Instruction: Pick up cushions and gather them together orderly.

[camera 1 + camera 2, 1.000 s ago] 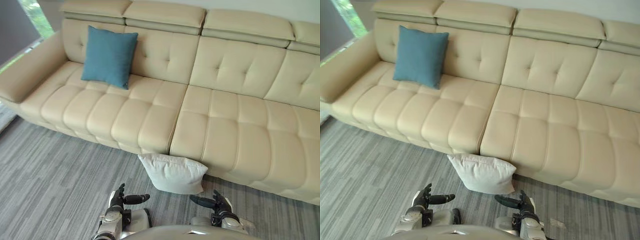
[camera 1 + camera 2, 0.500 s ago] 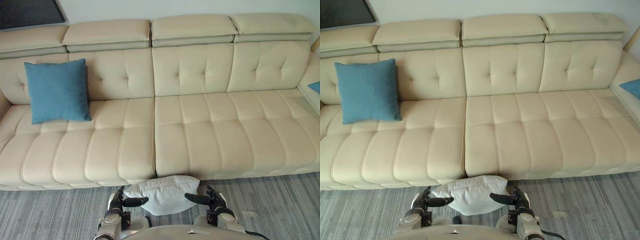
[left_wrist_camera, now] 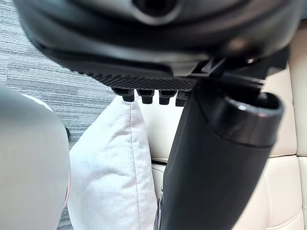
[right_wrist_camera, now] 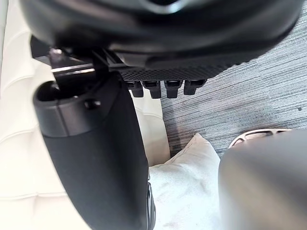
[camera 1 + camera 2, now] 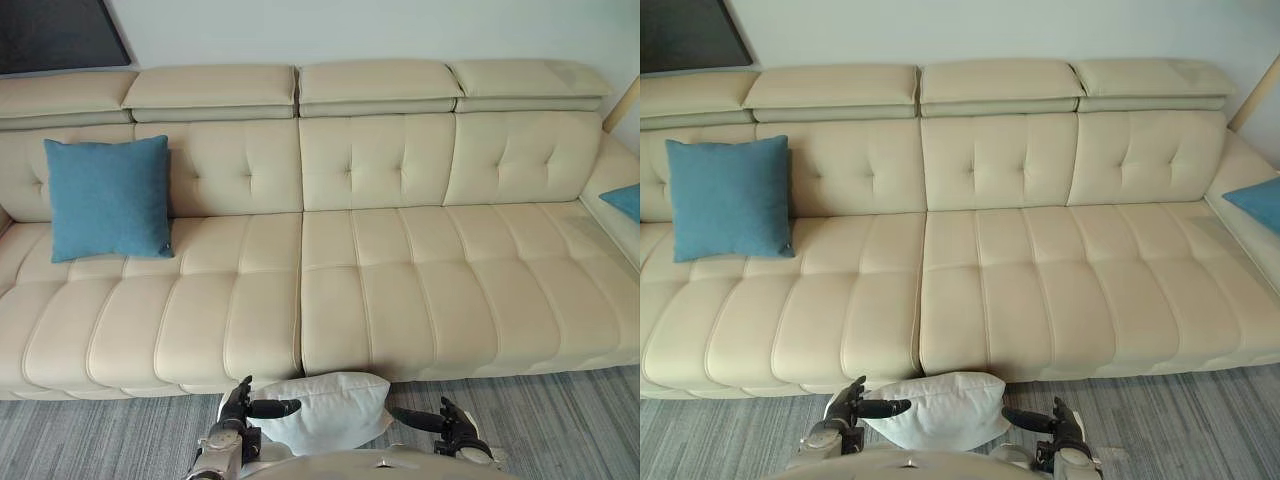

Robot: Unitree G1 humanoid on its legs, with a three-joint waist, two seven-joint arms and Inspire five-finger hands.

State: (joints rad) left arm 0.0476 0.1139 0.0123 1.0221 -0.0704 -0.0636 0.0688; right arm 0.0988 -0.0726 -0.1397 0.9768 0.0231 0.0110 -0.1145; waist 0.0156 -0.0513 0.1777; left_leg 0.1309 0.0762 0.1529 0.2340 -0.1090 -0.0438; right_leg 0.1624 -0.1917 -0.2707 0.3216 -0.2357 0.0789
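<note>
Left hand (image 5: 238, 408): low before the sofa, fingers relaxed, thumb spread toward the right hand, holding nothing.
Right hand (image 5: 452, 428): same height, likewise spread and holding nothing, thumb turned toward the left hand.
White cushion (image 5: 325, 408): on the grey striped floor (image 5: 560, 420), against the front of the beige sofa (image 5: 400, 280), between the two hands.
Blue cushion (image 5: 108, 197): upright against the sofa's backrest, far left seat.
Second blue cushion (image 5: 1258, 203): at the sofa's right end, partly cut off.
</note>
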